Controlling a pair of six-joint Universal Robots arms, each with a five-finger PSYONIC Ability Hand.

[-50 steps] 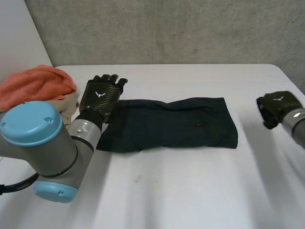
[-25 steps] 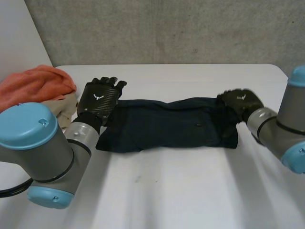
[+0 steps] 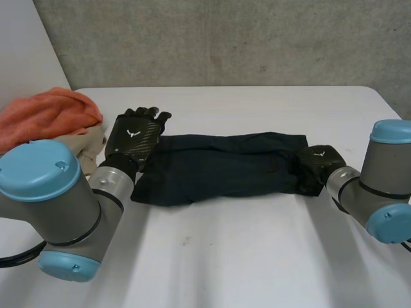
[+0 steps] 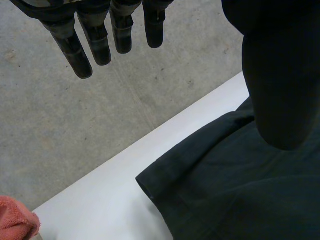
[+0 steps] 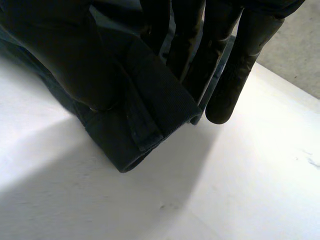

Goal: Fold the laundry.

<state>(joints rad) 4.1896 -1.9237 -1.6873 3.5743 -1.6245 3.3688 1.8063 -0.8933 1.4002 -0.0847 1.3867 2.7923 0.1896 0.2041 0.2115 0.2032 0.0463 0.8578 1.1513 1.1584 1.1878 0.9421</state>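
Across the middle of the white table (image 3: 225, 256) lies the dark garment (image 3: 225, 168), a long flat band running from 9 o'clock to 3 o'clock in my head view. I have one hand at each end of it.

At the 9 o'clock end, the left hand (image 3: 135, 136) sits back-up over the garment's short edge. In its wrist view the fingers (image 4: 75, 50) hang straight and spread, with the concrete wall behind them, and the thumb (image 4: 280, 75) is over the cloth (image 4: 240, 200). Nothing is caught between them, so that hand is relaxed and holds nothing. I cannot tell whether the palm touches the fabric.

At the 3 o'clock end, the right hand (image 3: 321, 160) is down on the near corner of the garment. Its wrist view is plainer: a folded, hemmed edge of the cloth (image 5: 145, 115) runs up between the thumb and the fingers (image 5: 235, 65), which close in around it — a pinch on that corner, just above the table (image 5: 225, 190).

Toward 10 o'clock on the table, beside the left arm, an orange towel (image 3: 45, 115) is heaped on a pale beige cloth (image 3: 93, 142) — well apart from the dark garment.
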